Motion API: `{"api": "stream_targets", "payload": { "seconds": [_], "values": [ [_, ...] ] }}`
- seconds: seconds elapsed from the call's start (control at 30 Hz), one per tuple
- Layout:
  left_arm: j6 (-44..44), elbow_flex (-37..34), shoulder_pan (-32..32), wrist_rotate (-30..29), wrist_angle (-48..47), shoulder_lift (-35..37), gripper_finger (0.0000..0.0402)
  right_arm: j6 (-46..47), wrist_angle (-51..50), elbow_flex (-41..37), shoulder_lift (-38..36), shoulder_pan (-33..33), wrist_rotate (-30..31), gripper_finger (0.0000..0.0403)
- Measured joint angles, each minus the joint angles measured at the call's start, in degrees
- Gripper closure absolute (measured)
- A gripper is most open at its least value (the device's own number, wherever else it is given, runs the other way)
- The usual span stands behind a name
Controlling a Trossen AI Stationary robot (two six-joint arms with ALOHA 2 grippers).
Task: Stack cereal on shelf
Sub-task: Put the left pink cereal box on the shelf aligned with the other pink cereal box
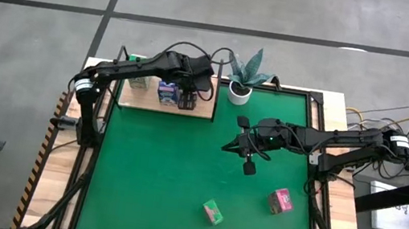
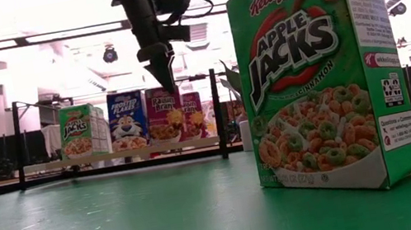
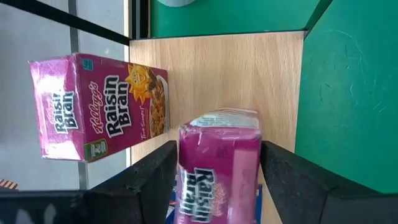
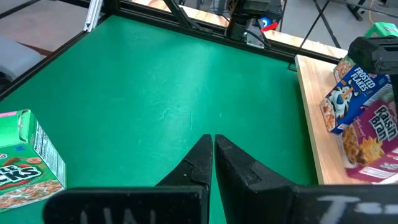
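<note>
Overhead camera looks straight down; table-level camera faces across; both share the shelf [image 1: 166, 102]

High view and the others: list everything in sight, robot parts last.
Raisin Bran boxes: two seen, pink, on the shelf; one stands between the left hand's fingers.
Frosted Flakes box: one, blue-and-white, on the shelf.
Apple Jacks boxes: two, green, one on the shelf, the other loose.
Loose green box: one, on the table, near edge.
Loose pink box: one, on the table, beside it.
Shelf: one, light wood, far left corner.
Potted plant: one, green leaves, white pot, beside the shelf.
Table: one, green.
Left hand: open, over the shelf.
Right hand: shut, empty, mid-table.
</note>
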State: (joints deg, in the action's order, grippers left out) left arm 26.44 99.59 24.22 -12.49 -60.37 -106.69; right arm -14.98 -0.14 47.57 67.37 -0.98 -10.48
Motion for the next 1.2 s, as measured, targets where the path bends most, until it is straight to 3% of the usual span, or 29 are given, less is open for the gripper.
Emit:
{"api": "stream_targets", "payload": {
  "seconds": [0.3, 0.63, 0.73, 0.93, 1.2],
  "values": [
    [1.3, 0.0, -0.3, 0.0, 1.0, 0.6, 0.0189, -0.6, 0.0, 0.0, 0.0, 0.0, 0.0, 0.0394],
    [1.9, 0.0, -2.2, 0.0, -2.7, 7.4, 0.0198, -0.6, 0.0, 0.0, 0.0, 0.0, 0.1, 0.0394],
    [2.0, 0.0, -2.0, -0.1, -3.1, 8.3, 0.0235, -0.7, 0.0, 0.0, 0.0, 0.0, 0.1, 0.0394],
    [2.0, -0.3, -1.2, -0.4, -3.7, 6.7, 0.0383, -0.6, 0.0, 0.0, 0.0, 0.0, 0.1, 0.0394],
    [1.6, -0.5, -0.8, -0.5, -3.6, 3.4, 0.0399, -0.6, 0.0, 0.0, 0.0, 0.0, 0.1, 0.0394]
  ]
}}
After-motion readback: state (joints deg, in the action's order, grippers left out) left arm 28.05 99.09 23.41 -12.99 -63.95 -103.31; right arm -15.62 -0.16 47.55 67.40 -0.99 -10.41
